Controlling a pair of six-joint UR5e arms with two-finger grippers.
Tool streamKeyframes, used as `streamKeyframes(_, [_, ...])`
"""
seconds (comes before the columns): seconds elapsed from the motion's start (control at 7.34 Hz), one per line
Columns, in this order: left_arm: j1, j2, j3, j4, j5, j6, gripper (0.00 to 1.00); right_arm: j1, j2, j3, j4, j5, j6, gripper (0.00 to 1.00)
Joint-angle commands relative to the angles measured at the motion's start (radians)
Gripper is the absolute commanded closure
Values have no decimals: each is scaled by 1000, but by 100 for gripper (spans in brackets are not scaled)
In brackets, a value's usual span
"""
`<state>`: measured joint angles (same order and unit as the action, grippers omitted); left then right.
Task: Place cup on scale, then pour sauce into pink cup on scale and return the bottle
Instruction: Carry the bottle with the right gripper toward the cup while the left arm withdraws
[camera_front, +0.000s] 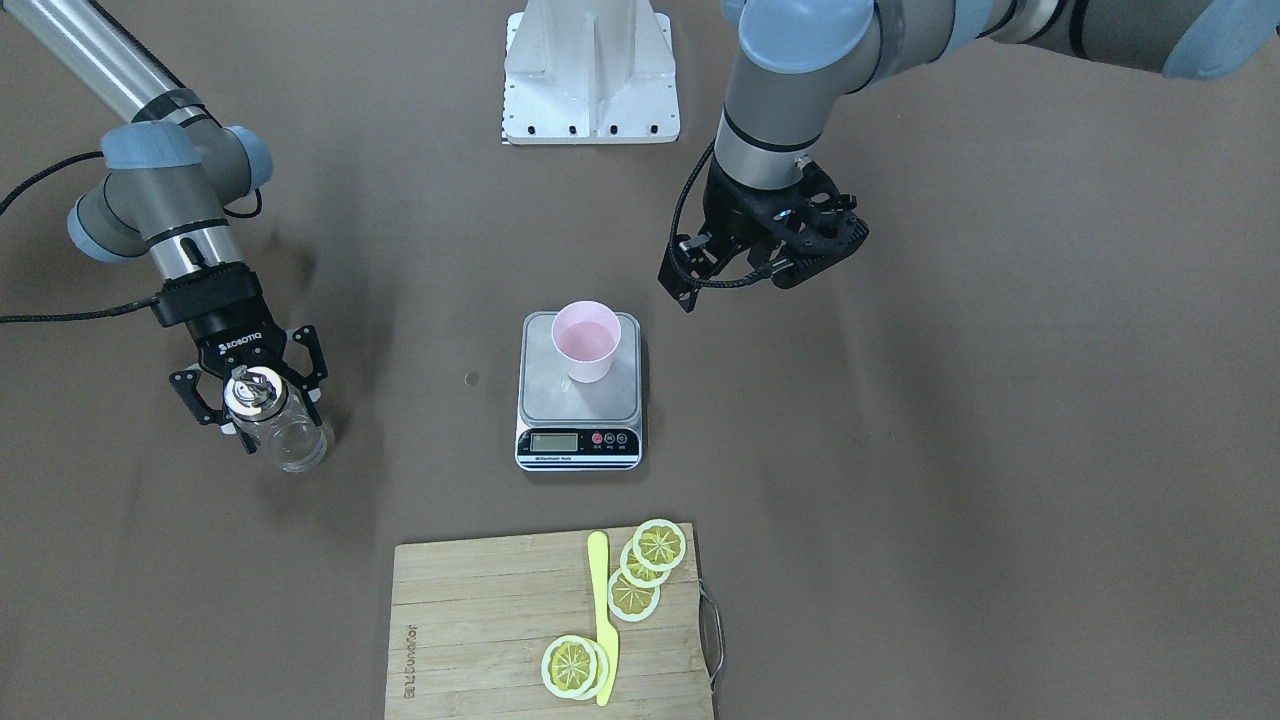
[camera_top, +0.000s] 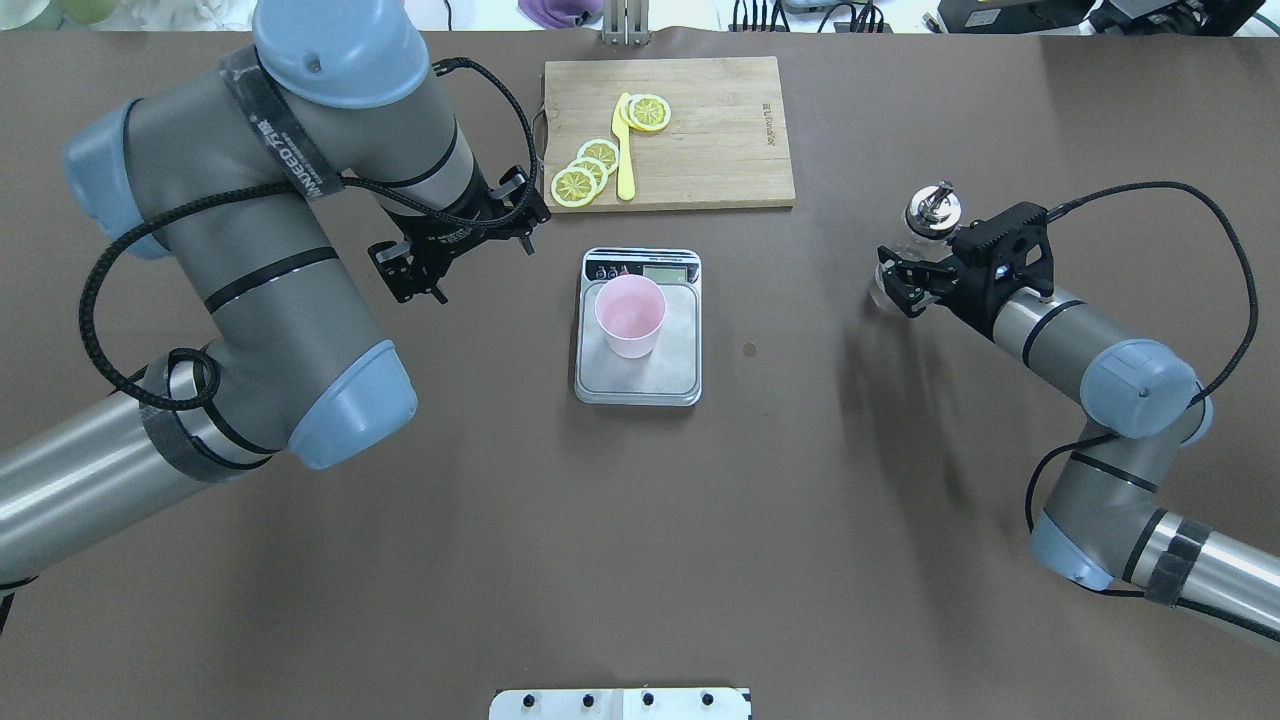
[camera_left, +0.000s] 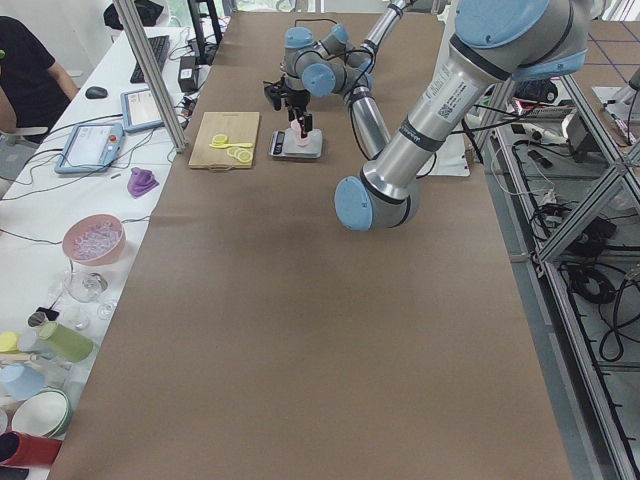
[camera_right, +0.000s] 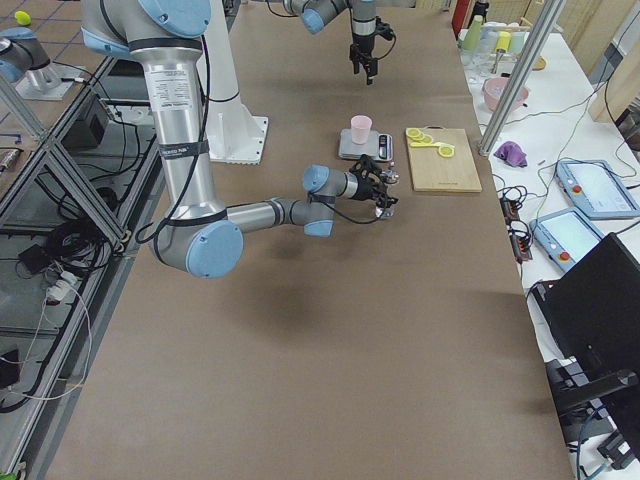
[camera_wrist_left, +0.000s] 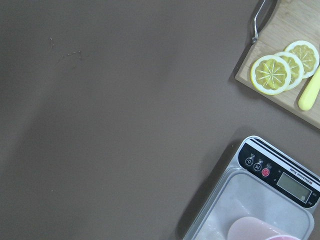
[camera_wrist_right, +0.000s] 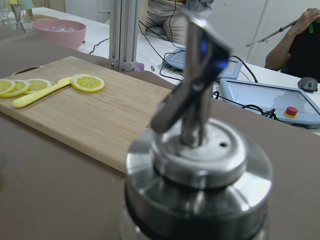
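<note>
Pink cup (camera_front: 585, 340) stands upright on the scale (camera_front: 560, 405), centre frame in the front-facing view, set toward the platform's upper half, clear of the display strip. Glass bottle (camera_front: 285, 435) with silver pour-spout cap (camera_front: 250, 390) is at left of frame, well apart from the scale. Right gripper (camera_front: 268, 408) is down at the bottle, its fingers (camera_front: 312, 372) bracketing the glass on both sides; whether they press on it cannot be told. Left gripper (camera_front: 775, 250) hangs above the table, upper right of the scale, near it but touching nothing; its fingers are spread wide. Wooden cutting board (camera_front: 480, 610) at bottom centre carries lemon slices (camera_front: 660, 545) and a yellow knife (camera_front: 602, 620).
</note>
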<state>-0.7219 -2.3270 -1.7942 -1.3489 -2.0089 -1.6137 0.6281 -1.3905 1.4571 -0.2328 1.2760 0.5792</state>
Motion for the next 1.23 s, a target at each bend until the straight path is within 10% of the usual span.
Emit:
streamKeyframes(0.0, [-4,0,-1,1,-1,2,1,24,40,2,-16,6,-22,100])
streamKeyframes(1.09, [-322,191,-24,13,-174,534,1,27,191,232,-540,-51,-243,100])
